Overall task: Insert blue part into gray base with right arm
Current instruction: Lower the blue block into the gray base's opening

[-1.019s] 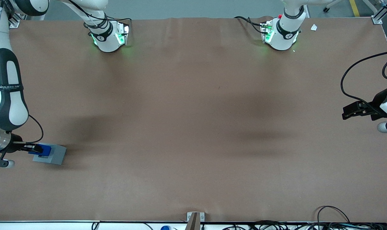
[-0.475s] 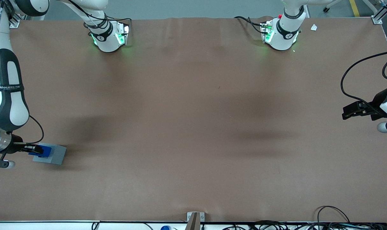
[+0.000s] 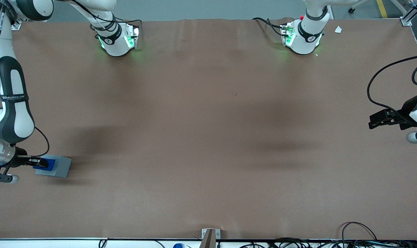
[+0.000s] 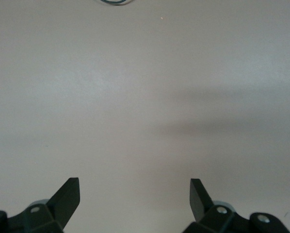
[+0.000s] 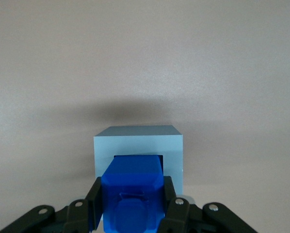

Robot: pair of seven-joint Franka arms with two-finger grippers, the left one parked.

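On the wide brown matte table (image 3: 208, 137), the black two-finger gripper (image 5: 131, 209) clamps the small bright blue plastic part (image 5: 132, 191) over the gray cube-like base (image 5: 138, 145), socket at twelve o'clock.

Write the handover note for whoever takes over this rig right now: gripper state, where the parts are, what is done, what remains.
Gripper: jaws shut on the blue part, at the working arm's end of the table, directly over the gray base.
Gray base: sits flat on the brown table, socket facing up.
Blue part: its leading end is at the socket opening, lined up with it; how deep it sits cannot be told from these views.
Done: part picked up, carried to the base, aligned.
Left: press the part fully home, open the jaws, withdraw the right arm.
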